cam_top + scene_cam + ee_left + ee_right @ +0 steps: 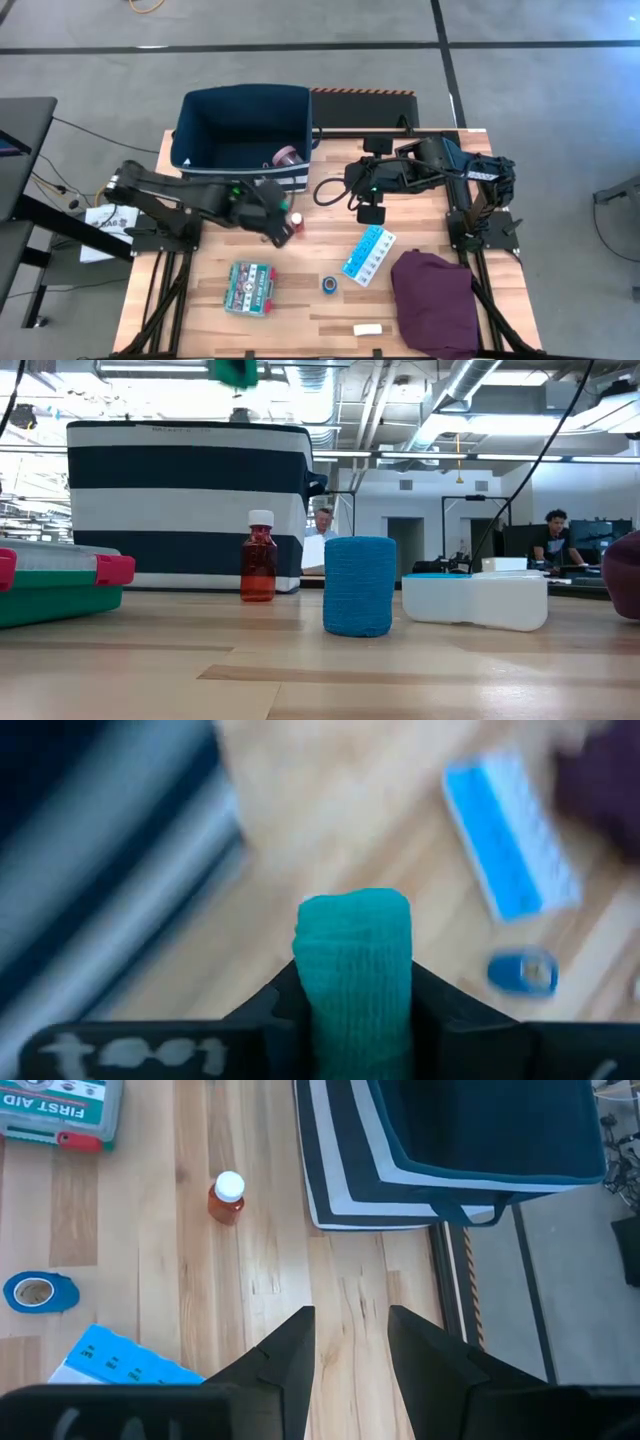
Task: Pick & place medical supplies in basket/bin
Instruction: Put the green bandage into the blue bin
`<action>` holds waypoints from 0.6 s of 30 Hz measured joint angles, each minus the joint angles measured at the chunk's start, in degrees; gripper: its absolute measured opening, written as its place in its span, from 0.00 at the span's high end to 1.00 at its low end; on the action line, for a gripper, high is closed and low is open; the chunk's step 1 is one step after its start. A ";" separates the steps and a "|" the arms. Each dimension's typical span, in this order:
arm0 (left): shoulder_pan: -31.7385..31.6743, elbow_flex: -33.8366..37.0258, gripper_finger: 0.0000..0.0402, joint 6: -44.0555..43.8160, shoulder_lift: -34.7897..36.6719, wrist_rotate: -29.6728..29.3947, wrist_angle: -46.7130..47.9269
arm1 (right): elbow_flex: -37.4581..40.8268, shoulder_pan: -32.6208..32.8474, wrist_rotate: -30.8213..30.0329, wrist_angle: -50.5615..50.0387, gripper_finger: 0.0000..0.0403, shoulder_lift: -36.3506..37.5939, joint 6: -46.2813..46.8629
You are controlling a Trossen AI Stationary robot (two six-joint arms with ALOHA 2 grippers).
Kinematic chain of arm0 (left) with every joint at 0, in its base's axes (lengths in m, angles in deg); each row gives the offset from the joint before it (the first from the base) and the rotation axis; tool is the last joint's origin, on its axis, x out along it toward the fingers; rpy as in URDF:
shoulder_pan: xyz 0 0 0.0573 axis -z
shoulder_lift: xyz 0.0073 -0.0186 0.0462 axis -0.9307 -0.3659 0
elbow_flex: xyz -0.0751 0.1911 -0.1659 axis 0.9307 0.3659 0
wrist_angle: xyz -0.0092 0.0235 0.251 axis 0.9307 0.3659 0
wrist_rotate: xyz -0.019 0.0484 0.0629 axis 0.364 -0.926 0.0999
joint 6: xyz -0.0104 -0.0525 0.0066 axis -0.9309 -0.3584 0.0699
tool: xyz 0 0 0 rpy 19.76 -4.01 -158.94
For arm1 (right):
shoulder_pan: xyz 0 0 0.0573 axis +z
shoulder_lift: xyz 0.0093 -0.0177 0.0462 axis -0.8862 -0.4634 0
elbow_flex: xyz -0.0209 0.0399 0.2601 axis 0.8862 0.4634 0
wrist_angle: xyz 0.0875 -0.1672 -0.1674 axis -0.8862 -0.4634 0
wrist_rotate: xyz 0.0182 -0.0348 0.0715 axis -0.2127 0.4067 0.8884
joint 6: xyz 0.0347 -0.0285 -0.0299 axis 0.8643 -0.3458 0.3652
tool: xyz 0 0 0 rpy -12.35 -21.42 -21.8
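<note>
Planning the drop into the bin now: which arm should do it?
Left. Its pincer already grips the green tape roll beside the bin; the right pincer is open and empty.

green tape roll (pixel 352 970) — clamped upright | navy bin (pixel 200 130) — pink cup (pixel 286 156) inside

Pink cup (pixel 286 156) inside navy bin (pixel 200 130)

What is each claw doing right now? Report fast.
Left claw: closed on the green tape roll.
Right claw: open, empty.
</note>
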 joint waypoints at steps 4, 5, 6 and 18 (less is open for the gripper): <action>-2.06 -10.37 0.83 0.03 0.05 -10.35 8.75 | 0.00 0.05 0.10 0.00 0.70 0.00 0.03; -3.59 -11.99 0.82 -0.09 0.00 -11.38 11.10 | 0.00 0.06 0.14 0.01 0.70 0.00 0.05; -5.45 -13.28 0.82 -0.52 -0.03 -11.83 13.71 | 0.00 0.10 0.16 0.02 0.70 0.00 0.05; -38.12 -9.95 0.79 10.03 -2.61 -6.43 13.91 | 0.00 0.31 0.17 0.00 0.70 0.00 3.55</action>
